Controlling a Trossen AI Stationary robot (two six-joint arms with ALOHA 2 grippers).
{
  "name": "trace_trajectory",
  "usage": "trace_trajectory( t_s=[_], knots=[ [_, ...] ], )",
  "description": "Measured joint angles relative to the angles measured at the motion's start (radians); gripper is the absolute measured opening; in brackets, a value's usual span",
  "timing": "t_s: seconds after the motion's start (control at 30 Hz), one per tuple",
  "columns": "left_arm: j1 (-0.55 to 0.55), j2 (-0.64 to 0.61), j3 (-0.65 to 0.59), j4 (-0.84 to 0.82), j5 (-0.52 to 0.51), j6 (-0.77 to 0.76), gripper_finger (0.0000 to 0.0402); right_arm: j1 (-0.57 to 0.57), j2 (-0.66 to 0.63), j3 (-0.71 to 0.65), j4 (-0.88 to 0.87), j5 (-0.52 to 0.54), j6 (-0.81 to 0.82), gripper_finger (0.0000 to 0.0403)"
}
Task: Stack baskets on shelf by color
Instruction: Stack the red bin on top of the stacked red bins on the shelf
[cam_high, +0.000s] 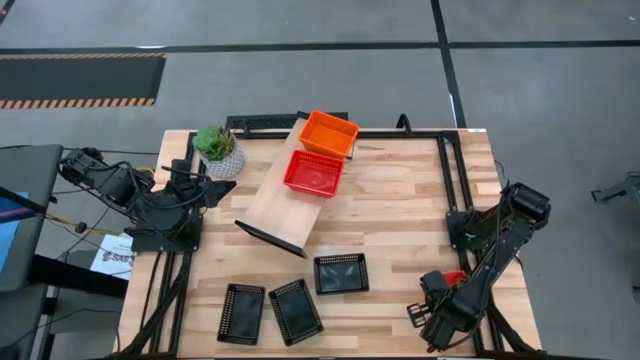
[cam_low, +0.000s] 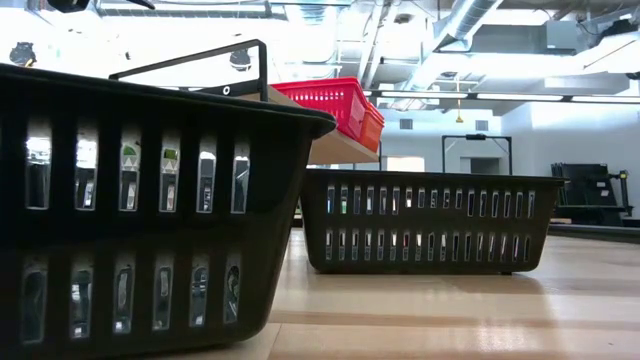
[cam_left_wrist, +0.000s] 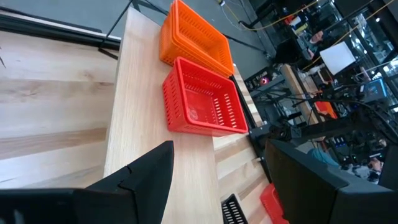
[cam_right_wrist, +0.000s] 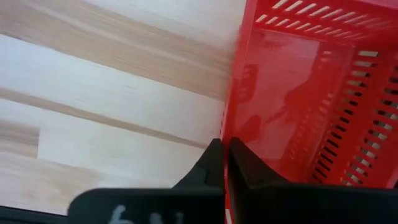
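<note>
Slatted counter: right jaws pinched on red basket rim, may slip; left jaws agape, empty.

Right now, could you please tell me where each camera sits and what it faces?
High: overhead, straight down on table; both arms show.
Low: table height, level past black baskets; bit of left arm at top left.
Left wrist: toward shelf; left end effector open.
Right wrist: right end effector gripping red basket.
Shared: high and left wrist see orange baskets.
</note>
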Motion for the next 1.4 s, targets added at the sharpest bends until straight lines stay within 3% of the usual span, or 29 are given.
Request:
trace_trajectory(
  t_s=[0.23,0.67,1.0,1.4],
  knots=[
    [0.000,0.000,0.000,0.000,0.000,0.000,0.0242,-0.054,-0.044,0.031,-0.038,0.060,-0.113,0.0002],
    [0.000,0.000,0.000,0.000,0.010,-0.007,0.0242,-0.271,-0.284,0.033,-0.113,0.402,-0.433,0.0000],
    [0.000,0.000,0.000,0.000,0.022,-0.008,0.0242,-0.424,-0.340,0.033,-0.193,0.372,-0.644,0.0000],
    [0.000,0.000,0.000,0.001,0.015,-0.018,0.0242,-0.607,-0.140,0.033,-0.221,0.349,-1.036,0.0000]
  ],
)
